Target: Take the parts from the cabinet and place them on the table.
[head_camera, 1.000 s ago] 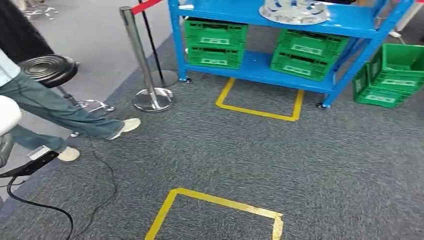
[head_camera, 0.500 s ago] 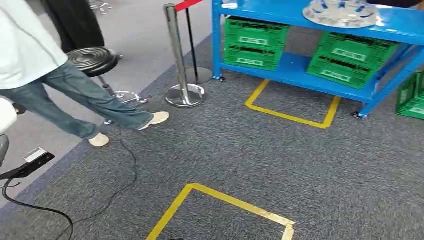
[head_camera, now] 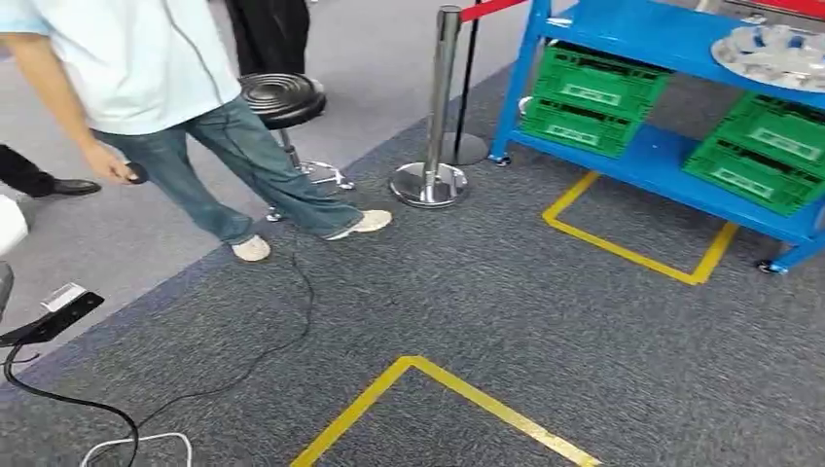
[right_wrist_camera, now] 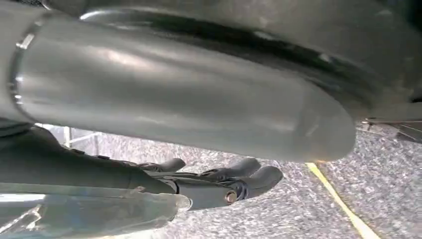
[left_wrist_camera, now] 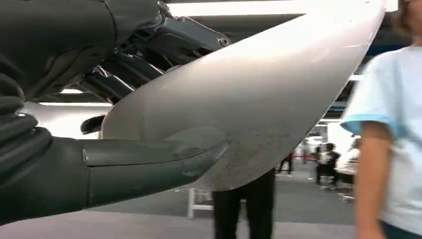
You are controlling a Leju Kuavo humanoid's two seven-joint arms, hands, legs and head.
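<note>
As the view is being swung away, the blue cabinet (head_camera: 671,107) is being pushed upper right; a silver part (left_wrist_camera: 259,99) is being gripped by the left hand (left_wrist_camera: 114,149), the right hand (right_wrist_camera: 209,184) being curled under another part (right_wrist_camera: 174,99), grip unclear; carrying toward the surface is judged underway.

Grey carpet (head_camera: 506,292) w/ yellow tape (head_camera: 632,248), steel stanchion (head_camera: 433,117), black stool (head_camera: 282,97).

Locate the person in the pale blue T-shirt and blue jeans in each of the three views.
Head view: the person in the pale blue T-shirt stands at upper left, beside the round black stool.
Left wrist view: at the right edge, beyond the silver curved panel.
Right wrist view: not in this picture.
Shared landmark: the yellow floor tape on grey carpet, in the head view and the right wrist view.
</note>
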